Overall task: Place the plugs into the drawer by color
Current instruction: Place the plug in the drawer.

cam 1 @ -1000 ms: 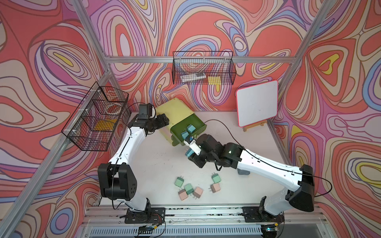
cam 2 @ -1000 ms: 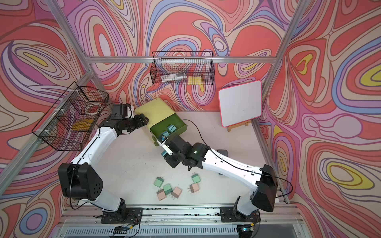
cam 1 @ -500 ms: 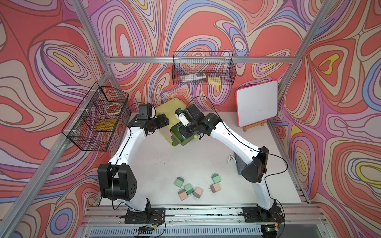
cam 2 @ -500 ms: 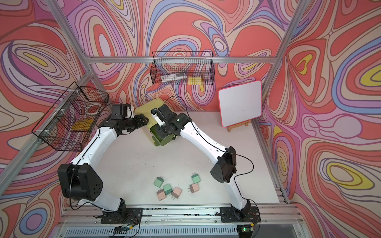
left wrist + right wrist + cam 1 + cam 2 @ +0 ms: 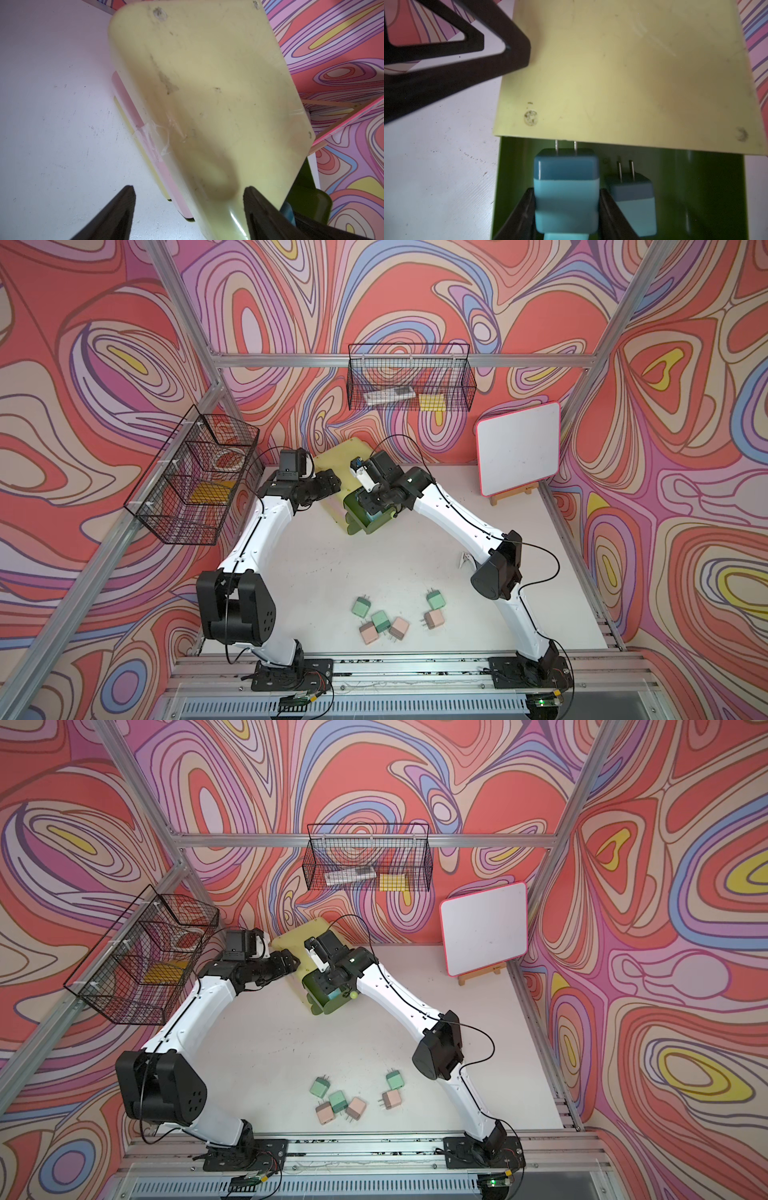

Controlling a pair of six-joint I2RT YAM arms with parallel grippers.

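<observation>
The right pincer [image 5: 566, 192] pinches a blue plug [image 5: 565, 174] over the pulled-out top drawer [image 5: 695, 187], beside another blue plug [image 5: 631, 199], evidently grouping the blues. The left pincer [image 5: 189, 191], spread, straddles the cabinet [image 5: 207, 83] at the far centre, probably steadying it. Green and pink plugs [image 5: 380, 620] lie near on the scuffed white tabletop [image 5: 324, 564], between swirl-patterned walls [image 5: 415, 302].

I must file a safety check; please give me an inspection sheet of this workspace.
Surface: white table, lightly scuffed.
Job's things: cabinet, top drawer open, second blue plug inside; three green plugs and three pink plugs loose in front.
Clutter: small pale item beside the right arm, unclear.
Grippers: right gripper shut on held blue plug over the drawer; left gripper open, fingers astride the cabinet's edge.
Cables: black cable loops at both arms.
Surroundings: two wire baskets, whiteboard, patterned walls.
</observation>
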